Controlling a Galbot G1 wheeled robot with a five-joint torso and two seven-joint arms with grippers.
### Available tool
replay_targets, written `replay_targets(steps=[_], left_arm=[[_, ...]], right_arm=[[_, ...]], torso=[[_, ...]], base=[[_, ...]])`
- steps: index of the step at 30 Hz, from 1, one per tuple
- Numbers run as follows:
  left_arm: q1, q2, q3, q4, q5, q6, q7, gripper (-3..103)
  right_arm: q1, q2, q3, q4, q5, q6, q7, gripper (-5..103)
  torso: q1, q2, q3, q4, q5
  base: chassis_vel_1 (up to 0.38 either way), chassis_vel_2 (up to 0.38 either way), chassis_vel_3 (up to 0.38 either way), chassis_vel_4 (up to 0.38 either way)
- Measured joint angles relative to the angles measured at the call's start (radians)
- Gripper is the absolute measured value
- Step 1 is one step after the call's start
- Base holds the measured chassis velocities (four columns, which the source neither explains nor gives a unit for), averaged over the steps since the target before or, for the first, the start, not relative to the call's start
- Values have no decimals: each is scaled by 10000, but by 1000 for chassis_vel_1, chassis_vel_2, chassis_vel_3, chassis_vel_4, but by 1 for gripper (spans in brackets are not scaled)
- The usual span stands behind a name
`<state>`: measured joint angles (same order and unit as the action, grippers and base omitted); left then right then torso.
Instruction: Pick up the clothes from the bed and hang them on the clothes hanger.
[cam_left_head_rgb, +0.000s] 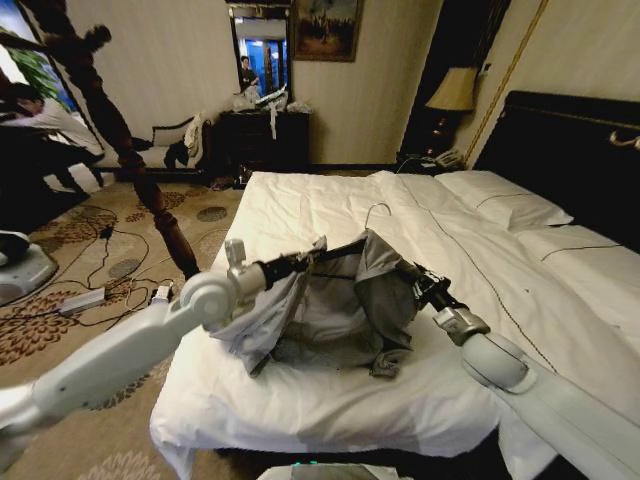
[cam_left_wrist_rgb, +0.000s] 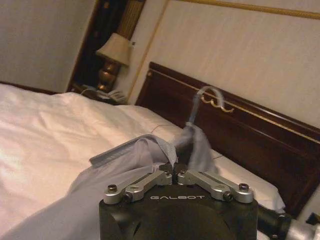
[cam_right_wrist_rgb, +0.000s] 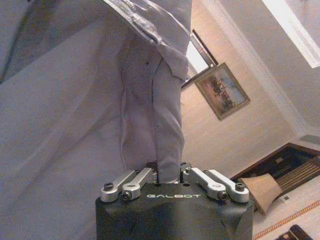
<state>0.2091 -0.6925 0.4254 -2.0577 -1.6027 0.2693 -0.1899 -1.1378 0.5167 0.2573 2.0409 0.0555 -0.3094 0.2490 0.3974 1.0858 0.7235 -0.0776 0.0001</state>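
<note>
The light grey shirt (cam_left_head_rgb: 340, 305) hangs in the air above the near half of the bed (cam_left_head_rgb: 330, 400), stretched between the two grippers, with its lower folds sagging down to touch the white duvet. The clothes hanger (cam_left_head_rgb: 345, 250) sits inside the shirt's top edge as a dark bar running left to right, and its thin wire hook (cam_left_head_rgb: 375, 212) curves up clear of the fabric. In the left wrist view the same hook (cam_left_wrist_rgb: 207, 95) rises from the bunched collar, seen against the dark headboard (cam_left_wrist_rgb: 260, 145). The left gripper (cam_left_head_rgb: 300, 262) reaches in from the near left and meets the shirt at the hanger's left end; in its wrist view the jaws are drawn together on the shirt (cam_left_wrist_rgb: 135, 165) at the collar, though whether they also pinch the hanger underneath cannot be made out. The right gripper (cam_left_head_rgb: 415, 280) comes in from the near right at the shirt's right edge, and its wrist view shows the left and right links (cam_right_wrist_rgb: 175, 175) closed on a twisted strip of the shirt (cam_right_wrist_rgb: 160, 115) that rises straight from the fingers. White pillows (cam_left_head_rgb: 500, 200) lie at the far right of the bed by the headboard. A tall dark wooden coat stand (cam_left_head_rgb: 130, 150) leans on the carpet (cam_left_head_rgb: 70, 330) to the far left, its lower end close beside the bed.
</note>
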Motion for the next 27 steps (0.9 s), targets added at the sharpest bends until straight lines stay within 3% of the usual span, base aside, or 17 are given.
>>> replay_targets(steps=[6, 11, 16, 21, 27], left_arm=[[-612, -598, 573, 584, 197, -48, 151, 0], [-662, -1695, 854, 1519, 689, -118, 328, 0], [-1193, -2287, 1155, 2145, 789, -121, 739, 0], [-2068, -2620, 1514, 2769, 564, -120, 1088, 0], [-2483, -2739, 1880, 2699, 331, -107, 1330, 0]], right_arm=[[1098, 182, -842, -409, 243, -80, 62, 15], [1572, 407, -1341, -1078, 298, -6, 130, 15], [1974, 594, -1708, -1363, 278, 91, 131, 15], [2498, 841, -2142, -1491, 289, 97, 134, 15], [2777, 958, -2309, -1621, 308, 94, 147, 15]], torso=[[0, 1, 0, -2, -2], [1, -1, 1, -5, 0], [-2, 0, 0, -6, -1], [1, 0, 0, -1, 2], [0, 0, -1, -3, 1]], base=[[0, 0, 0, 0], [0, 0, 0, 0], [0, 0, 0, 0], [0, 0, 0, 0], [0, 0, 0, 0]])
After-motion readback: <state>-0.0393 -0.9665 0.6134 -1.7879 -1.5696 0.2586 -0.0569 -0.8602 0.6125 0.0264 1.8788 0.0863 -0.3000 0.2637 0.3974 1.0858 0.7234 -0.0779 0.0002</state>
